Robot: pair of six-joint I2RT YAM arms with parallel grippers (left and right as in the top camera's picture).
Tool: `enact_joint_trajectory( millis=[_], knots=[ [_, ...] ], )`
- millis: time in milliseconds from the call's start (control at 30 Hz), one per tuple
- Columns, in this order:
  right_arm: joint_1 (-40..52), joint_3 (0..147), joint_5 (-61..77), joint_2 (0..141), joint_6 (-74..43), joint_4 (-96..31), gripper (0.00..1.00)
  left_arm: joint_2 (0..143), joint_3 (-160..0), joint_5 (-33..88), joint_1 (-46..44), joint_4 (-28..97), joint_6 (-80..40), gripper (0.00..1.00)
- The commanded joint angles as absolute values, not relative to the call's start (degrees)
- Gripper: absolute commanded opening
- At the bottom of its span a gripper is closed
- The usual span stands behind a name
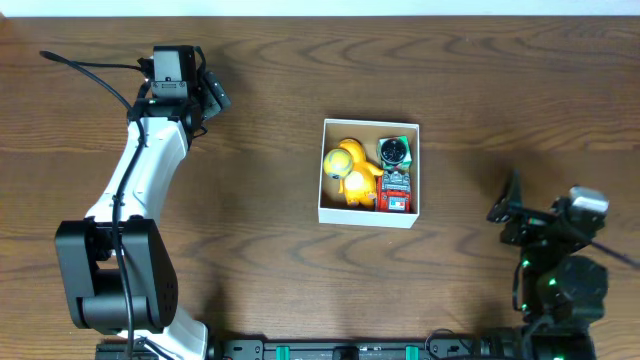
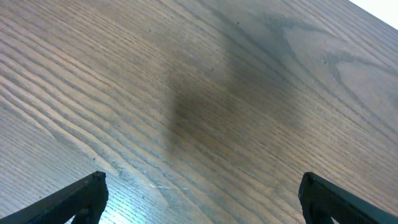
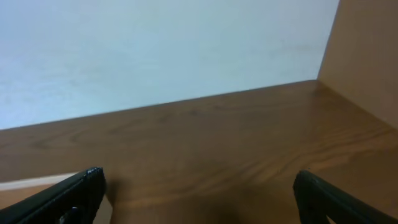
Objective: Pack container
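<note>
Wooden table (image 1: 280, 260). Container (image 1: 366, 218) sat just right of table centre, with a yellow toy (image 1: 350, 170), red toy (image 1: 397, 192) and green-black piece (image 1: 395, 150) inside. Left gripper (image 2: 202, 180) was spread wide over bare wood, gripping nothing. Right gripper (image 3: 198, 174) was also spread wide, touching nothing.

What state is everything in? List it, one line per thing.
container: open, upright, toys inside
yellow toy: in container, left side
green toy: in container, right side
red toy: in container, beside green toy
left gripper: open, empty
right gripper: open, empty
</note>
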State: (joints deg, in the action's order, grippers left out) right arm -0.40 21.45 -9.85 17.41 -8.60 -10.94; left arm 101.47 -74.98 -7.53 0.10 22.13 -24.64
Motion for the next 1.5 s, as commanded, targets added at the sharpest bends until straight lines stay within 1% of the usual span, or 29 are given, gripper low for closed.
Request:
enact_joint_trajectory(
  millis=[0,167,400,867,1000,1467],
  knots=[
    [0.0,17.5,-7.2,13.2,-9.1,-9.2,0.99,100.3,-75.2,-8.2,0.2,22.2,-24.9,0.98],
    [0.0,12.6,-6.3,7.6,-9.1,-7.9,0.99,100.3,-75.2,-8.2,0.2,22.3,-25.0,0.98],
    [0.1,8.7,-3.3,0.2,-5.0,-7.9,0.99,100.3,-75.2,-8.2,0.2,22.2,-24.9,0.98],
    [0.1,0.2,-1.5,0.3,-5.0,1.0,0.99,100.3,-75.2,-8.2,0.2,22.2,-24.9,0.98],
    [0.1,0.3,0.4,0.3,-2.0,0.0,0.99,100.3,-75.2,-8.2,0.2,22.2,-24.9,0.98],
    [0.1,0.3,0.5,0.3,-2.1,-3.6,0.99,100.3,-75.2,-8.2,0.2,22.2,-24.9,0.98]
  ],
)
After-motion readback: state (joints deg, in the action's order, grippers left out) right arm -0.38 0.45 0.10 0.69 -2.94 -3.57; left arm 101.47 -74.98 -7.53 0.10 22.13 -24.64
